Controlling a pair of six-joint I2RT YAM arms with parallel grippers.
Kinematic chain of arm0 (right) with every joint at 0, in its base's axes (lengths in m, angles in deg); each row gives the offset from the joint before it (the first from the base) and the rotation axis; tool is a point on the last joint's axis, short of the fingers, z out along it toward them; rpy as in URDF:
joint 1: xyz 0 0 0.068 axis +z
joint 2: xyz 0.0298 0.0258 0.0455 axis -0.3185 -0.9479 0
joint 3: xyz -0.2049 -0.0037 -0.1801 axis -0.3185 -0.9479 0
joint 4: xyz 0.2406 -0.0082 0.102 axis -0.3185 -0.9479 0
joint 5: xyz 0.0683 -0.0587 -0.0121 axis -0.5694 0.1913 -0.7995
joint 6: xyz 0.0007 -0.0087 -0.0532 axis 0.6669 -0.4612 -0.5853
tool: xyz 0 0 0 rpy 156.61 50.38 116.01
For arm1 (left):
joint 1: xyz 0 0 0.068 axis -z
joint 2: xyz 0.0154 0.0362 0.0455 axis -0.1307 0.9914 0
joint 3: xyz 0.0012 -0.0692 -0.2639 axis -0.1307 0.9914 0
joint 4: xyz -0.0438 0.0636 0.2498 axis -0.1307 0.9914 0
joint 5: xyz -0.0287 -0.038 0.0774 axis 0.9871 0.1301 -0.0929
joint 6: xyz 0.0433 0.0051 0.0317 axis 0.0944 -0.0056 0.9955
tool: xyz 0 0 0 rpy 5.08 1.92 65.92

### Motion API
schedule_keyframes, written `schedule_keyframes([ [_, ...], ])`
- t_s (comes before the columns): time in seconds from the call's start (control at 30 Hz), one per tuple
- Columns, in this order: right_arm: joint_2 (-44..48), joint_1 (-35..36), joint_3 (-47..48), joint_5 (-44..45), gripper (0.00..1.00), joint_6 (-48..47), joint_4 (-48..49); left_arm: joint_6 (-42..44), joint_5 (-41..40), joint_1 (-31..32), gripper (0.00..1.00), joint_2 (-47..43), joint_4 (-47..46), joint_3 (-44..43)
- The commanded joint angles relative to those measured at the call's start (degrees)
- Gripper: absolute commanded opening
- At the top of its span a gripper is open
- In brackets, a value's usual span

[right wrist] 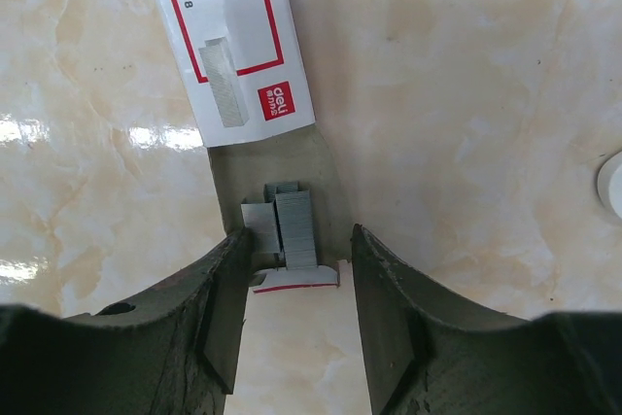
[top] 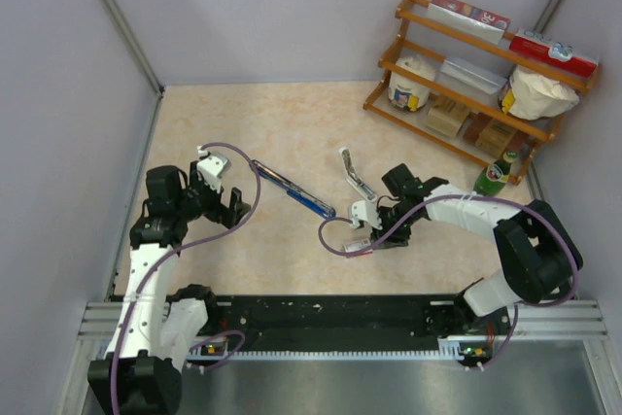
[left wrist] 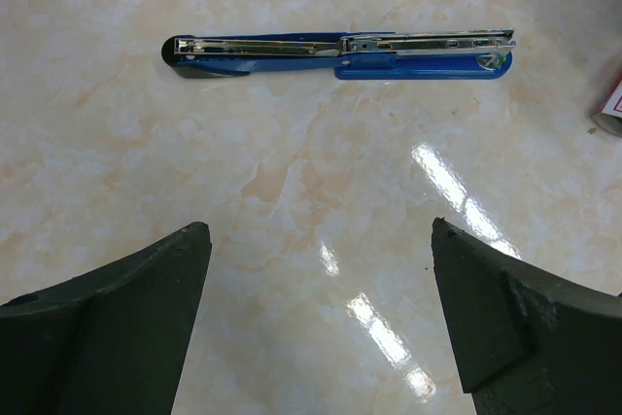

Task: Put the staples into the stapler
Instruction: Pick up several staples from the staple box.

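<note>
Stapler (left wrist: 292,55) (blue) lies opened flat; staples (right wrist: 293,230) rest in tray (right wrist: 233,177).

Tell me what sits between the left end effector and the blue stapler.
Nothing. In the left wrist view, only bare marbled table, with some glare, runs from the open left end effector to the blue stapler, which lies opened out flat.

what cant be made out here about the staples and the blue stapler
- Right wrist view: grey tray's near corners, hidden behind the right pincer.
- Top view: the staples, too small and under that pincer.
- Left wrist view: whether the blue stapler holds staples, too small; staple box cut by right edge.
</note>
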Motion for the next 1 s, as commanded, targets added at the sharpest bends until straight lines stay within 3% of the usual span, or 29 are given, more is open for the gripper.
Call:
schedule_keyframes([
  [0.0,0.38,1.35,-0.74,-0.37,0.46,-1.2,-0.33,0.1,1.02,-0.34,0.99,0.03,-1.9,0.28],
  [0.3,-0.6,1.44,-0.82,-0.11,0.36,-1.55,0.19,0.1,1.1,-0.6,0.99,0.12,-1.9,0.37],
  [0.97,1.25,1.44,-1.0,0.95,0.32,-0.23,2.3,0.01,1.02,-0.78,0.99,0.56,-1.9,0.28],
])
